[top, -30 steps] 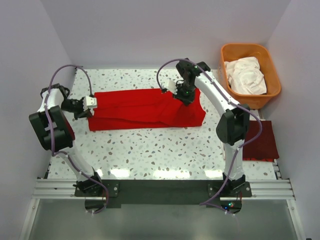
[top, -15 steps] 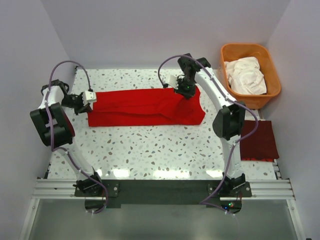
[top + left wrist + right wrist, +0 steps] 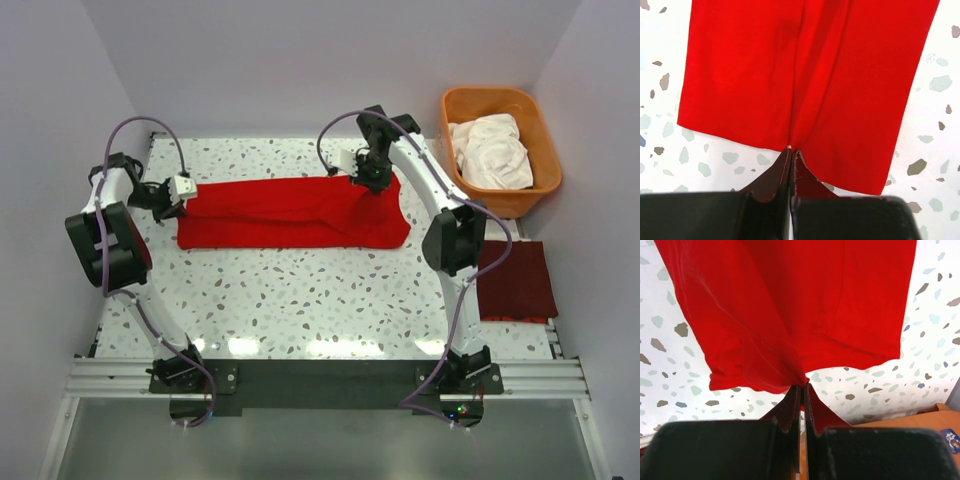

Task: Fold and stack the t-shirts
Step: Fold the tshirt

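A bright red t-shirt [image 3: 290, 212] lies stretched in a long band across the far half of the speckled table [image 3: 300, 300]. My left gripper [image 3: 190, 193] is shut on its left end, pinching the hem [image 3: 790, 145] between closed fingers. My right gripper [image 3: 368, 180] is shut on the middle of the shirt's right end, where the cloth bunches into a peak [image 3: 802, 381]. A folded dark maroon t-shirt [image 3: 515, 280] lies flat at the table's right edge. White t-shirts [image 3: 490, 150] sit crumpled in the orange tub [image 3: 540, 185].
The orange tub stands at the far right corner beyond the table. White walls close in on the left, back and right. The arms' bases [image 3: 320, 378] sit on a dark rail at the near edge.
Both grippers have moved toward the far side, carrying the red shirt's held ends with them. The shirt now lies flatter and a little farther back.
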`<state>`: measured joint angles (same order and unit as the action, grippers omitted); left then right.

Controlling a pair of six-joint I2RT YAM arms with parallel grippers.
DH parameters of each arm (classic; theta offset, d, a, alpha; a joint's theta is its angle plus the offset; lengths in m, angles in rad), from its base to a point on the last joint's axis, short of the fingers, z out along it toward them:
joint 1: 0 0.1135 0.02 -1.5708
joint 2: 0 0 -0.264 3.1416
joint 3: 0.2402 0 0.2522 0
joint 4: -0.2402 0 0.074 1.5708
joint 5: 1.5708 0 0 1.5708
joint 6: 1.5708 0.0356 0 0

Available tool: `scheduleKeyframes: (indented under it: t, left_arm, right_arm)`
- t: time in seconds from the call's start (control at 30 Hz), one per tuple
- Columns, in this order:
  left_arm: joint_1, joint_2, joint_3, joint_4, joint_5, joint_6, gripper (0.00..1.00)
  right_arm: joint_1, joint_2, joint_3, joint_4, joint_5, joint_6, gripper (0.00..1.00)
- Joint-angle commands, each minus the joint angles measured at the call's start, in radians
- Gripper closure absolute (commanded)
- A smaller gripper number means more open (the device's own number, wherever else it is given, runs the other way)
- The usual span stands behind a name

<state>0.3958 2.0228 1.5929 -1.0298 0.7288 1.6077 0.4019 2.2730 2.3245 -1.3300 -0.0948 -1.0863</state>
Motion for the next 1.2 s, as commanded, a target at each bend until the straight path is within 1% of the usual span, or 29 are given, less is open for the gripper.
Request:
scheduleKeyframes:
  t: [0.0, 0.2, 0.47, 0.7, 1.03, 1.13, 1.17]
  left_arm:
    - [-0.018, 0.013, 0.044, 0.042, 0.026, -0.029, 1.0]
    - [-0.038, 0.034, 0.059, 0.082, 0.012, -0.058, 1.0]
    - [-0.043, 0.08, 0.104, 0.059, -0.015, -0.062, 1.0]
    - [-0.037, 0.06, 0.047, 0.068, -0.06, -0.035, 1.0]
    - [-0.038, 0.053, 0.019, 0.088, -0.066, -0.065, 1.0]
    - [-0.04, 0.048, 0.004, 0.117, -0.069, -0.089, 1.0]
    - [-0.043, 0.048, 0.001, 0.123, -0.071, -0.097, 1.0]
  right_arm:
    - [-0.02, 0.01, 0.039, 0.029, 0.018, -0.038, 1.0]
    - [-0.037, 0.026, 0.027, 0.074, 0.03, -0.038, 1.0]
    - [-0.038, 0.045, 0.024, 0.126, 0.044, -0.037, 1.0]
    - [-0.037, 0.065, 0.03, 0.179, 0.055, -0.038, 1.0]
    - [-0.037, 0.1, 0.041, 0.21, 0.066, -0.052, 1.0]
    - [-0.037, 0.103, 0.033, 0.221, 0.07, -0.052, 1.0]
    - [-0.038, 0.103, 0.029, 0.226, 0.075, -0.05, 0.97]
